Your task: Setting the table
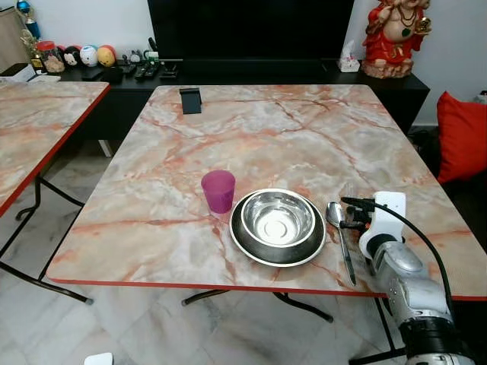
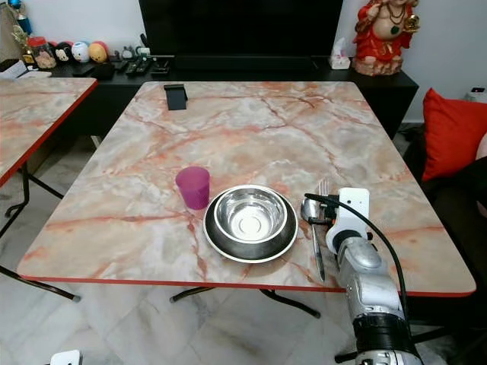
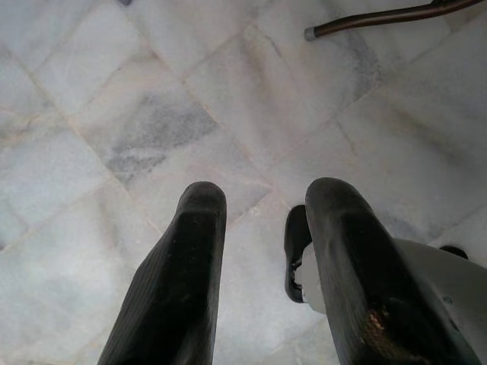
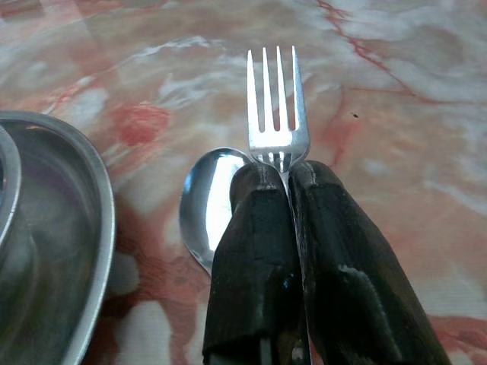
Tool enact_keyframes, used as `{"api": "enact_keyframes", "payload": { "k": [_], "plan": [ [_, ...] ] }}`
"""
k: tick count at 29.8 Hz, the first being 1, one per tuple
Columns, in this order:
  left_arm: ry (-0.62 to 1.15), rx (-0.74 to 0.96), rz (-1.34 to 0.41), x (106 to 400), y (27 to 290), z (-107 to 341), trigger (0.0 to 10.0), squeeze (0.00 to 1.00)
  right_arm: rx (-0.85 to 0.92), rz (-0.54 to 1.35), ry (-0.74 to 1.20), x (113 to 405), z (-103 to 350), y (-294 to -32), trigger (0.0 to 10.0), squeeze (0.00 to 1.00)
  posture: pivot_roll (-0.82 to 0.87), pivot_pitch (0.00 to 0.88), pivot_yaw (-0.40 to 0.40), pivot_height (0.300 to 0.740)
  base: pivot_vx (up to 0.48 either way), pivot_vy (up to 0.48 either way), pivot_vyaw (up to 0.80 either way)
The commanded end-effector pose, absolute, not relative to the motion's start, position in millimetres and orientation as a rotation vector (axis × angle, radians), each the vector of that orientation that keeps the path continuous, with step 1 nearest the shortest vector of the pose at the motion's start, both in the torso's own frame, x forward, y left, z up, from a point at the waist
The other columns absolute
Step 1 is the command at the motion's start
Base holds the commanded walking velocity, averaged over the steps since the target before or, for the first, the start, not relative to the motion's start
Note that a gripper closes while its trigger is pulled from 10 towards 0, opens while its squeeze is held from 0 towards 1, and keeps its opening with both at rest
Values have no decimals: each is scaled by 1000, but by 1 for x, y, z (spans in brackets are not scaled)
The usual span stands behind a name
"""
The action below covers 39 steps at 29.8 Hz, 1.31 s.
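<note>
On the marble table a steel bowl sits inside a steel plate near the front edge. A purple cup stands just left of them. A spoon lies right of the plate, handle toward the front. My right gripper hovers low over the table beside the spoon, shut on a fork whose tines point away from me. In the left wrist view my left gripper hangs open over the floor.
A black phone stand sits at the table's far left. A second marble table stands to the left. A red cushion lies at the right. A dark sideboard with remotes, toys and a red statue runs along the back wall.
</note>
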State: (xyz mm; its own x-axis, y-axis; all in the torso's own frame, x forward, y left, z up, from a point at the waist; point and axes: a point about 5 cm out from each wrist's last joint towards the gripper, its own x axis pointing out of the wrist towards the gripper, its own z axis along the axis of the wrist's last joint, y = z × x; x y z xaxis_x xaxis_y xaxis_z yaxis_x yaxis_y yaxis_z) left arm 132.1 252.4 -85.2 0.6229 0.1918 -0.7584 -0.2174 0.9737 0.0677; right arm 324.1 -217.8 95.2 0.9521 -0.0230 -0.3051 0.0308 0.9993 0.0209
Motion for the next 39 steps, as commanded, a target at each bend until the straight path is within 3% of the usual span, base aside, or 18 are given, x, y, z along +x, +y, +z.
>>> {"api": "enact_keyframes", "payload": {
  "k": [1,13,39],
  "plan": [
    [889,-15,221,130,256,-85,10000,0,10,-16,285,329,101,-214,10000,0,-86,0,32,724,0,0,0],
    [855,9,209,142,264,-78,10000,0,-24,-52,277,326,95,-220,10000,0,-96,0,76,724,0,0,0],
    [801,1,208,148,259,-76,10000,0,-92,-51,316,327,81,-223,10000,0,-73,0,58,724,0,0,0]
  ]
}}
